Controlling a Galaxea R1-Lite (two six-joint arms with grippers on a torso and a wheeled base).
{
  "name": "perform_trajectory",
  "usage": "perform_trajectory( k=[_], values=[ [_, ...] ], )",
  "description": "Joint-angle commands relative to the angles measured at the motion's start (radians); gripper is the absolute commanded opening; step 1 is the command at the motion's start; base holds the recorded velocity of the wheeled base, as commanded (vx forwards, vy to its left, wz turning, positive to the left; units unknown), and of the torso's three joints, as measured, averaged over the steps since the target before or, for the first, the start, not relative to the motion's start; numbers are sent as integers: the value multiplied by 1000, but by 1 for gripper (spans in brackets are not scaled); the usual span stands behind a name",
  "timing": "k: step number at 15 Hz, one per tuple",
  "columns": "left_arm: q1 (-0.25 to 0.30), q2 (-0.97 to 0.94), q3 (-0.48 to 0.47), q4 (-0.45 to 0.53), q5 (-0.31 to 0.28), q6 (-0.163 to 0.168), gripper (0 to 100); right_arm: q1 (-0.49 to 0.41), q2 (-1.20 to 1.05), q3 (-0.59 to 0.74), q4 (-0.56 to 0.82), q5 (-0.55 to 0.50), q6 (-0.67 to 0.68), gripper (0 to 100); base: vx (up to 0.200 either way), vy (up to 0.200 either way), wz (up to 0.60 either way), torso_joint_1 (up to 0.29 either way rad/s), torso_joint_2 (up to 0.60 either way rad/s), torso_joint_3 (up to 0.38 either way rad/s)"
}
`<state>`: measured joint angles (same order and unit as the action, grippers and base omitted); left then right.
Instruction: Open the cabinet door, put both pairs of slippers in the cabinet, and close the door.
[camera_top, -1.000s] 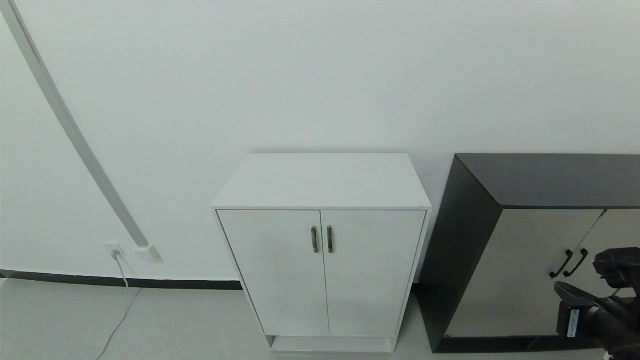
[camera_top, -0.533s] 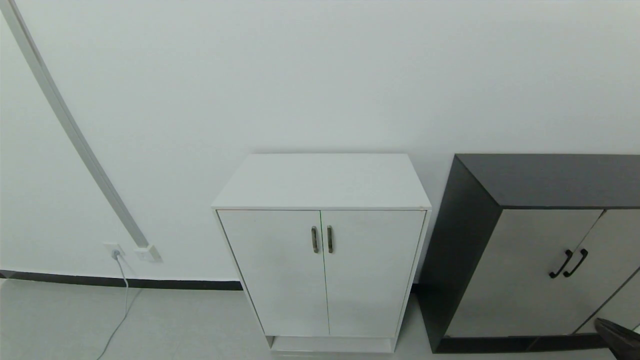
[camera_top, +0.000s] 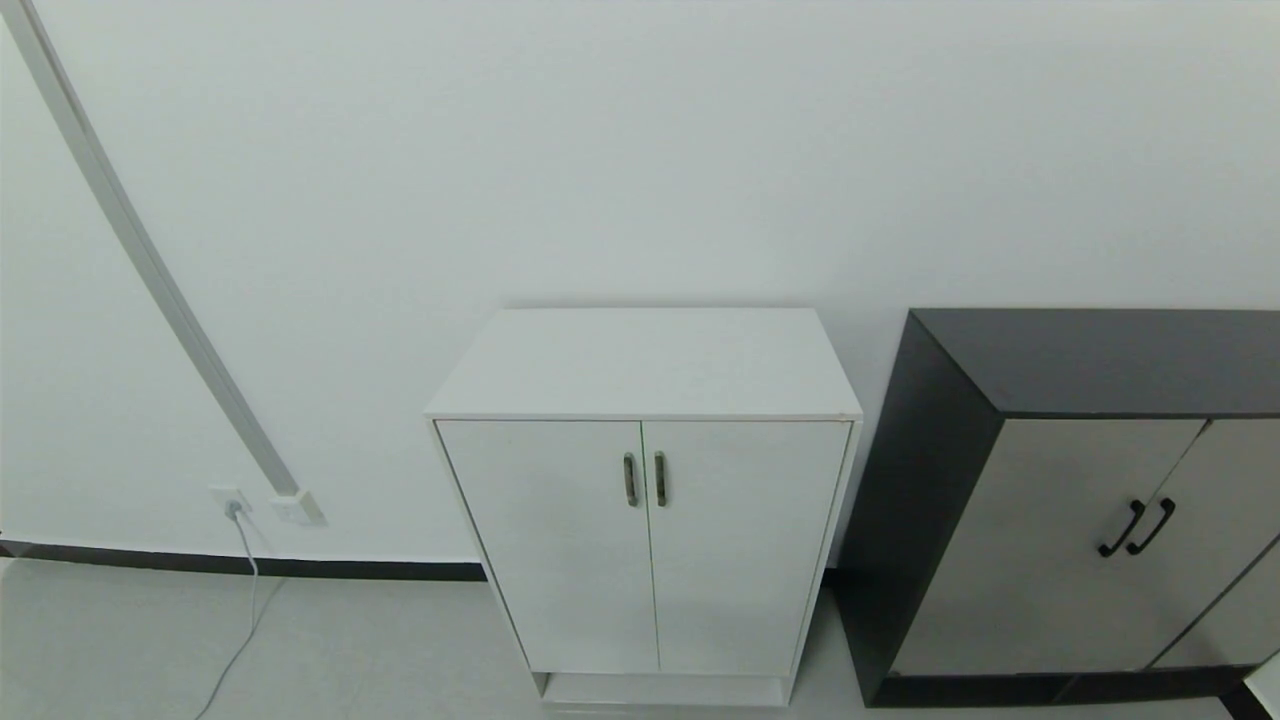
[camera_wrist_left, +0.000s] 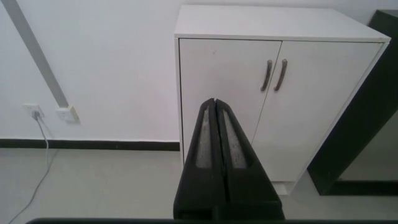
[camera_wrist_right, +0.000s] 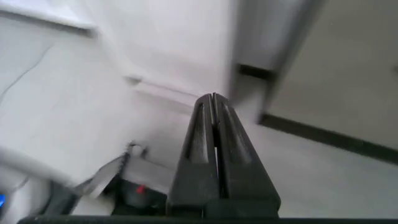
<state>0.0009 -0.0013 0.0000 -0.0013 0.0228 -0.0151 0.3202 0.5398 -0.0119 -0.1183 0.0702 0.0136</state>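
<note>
A white two-door cabinet (camera_top: 645, 500) stands against the wall with both doors closed and a pair of dark handles (camera_top: 644, 479) at the centre seam. The left wrist view shows the same cabinet (camera_wrist_left: 273, 93) ahead of my left gripper (camera_wrist_left: 215, 102), which is shut with nothing in it and held well short of the doors. My right gripper (camera_wrist_right: 213, 98) is shut and empty, pointing down over grey floor beside a cabinet's base.
A black cabinet (camera_top: 1080, 500) with grey doors and black handles stands right of the white one. A wall socket (camera_top: 230, 500) with a cable trailing on the floor sits left, under a slanted grey conduit (camera_top: 150, 260). Grey floor (camera_top: 300, 650) lies in front.
The right arm, seen at the head view's lower right a second ago, dropped toward the corner and has left that view. The cabinets have not moved.
</note>
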Motion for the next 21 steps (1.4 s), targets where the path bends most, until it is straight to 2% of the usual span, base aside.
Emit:
perform_trajectory(
  k=[1,7,9,12,13,14,17,21],
  values=[
    [1,1,0,0,0,0,0,2,-34,10,9,17,-6,0,0,0,0,0,0,0],
    [-1,1,0,0,0,0,0,13,-78,10,126,14,-57,0,0,0,0,0,0,0],
    [1,1,0,0,0,0,0,-13,-100,12,117,13,-57,0,0,0,0,0,0,0],
    [1,1,0,0,0,-2,0,-93,-149,12,117,13,-58,0,0,0,0,0,0,0],
    [1,1,0,0,0,-2,0,-93,-149,12,117,13,-58,0,0,0,0,0,0,0],
    [1,1,0,0,0,0,0,-162,-184,12,117,13,-58,0,0,0,0,0,0,0],
    [1,1,0,0,0,0,0,-256,-219,12,117,11,-58,0,0,0,0,0,0,0],
    [1,1,0,0,2,-2,0,-334,-302,12,117,11,-57,0,0,0,0,0,0,0]
  ],
)
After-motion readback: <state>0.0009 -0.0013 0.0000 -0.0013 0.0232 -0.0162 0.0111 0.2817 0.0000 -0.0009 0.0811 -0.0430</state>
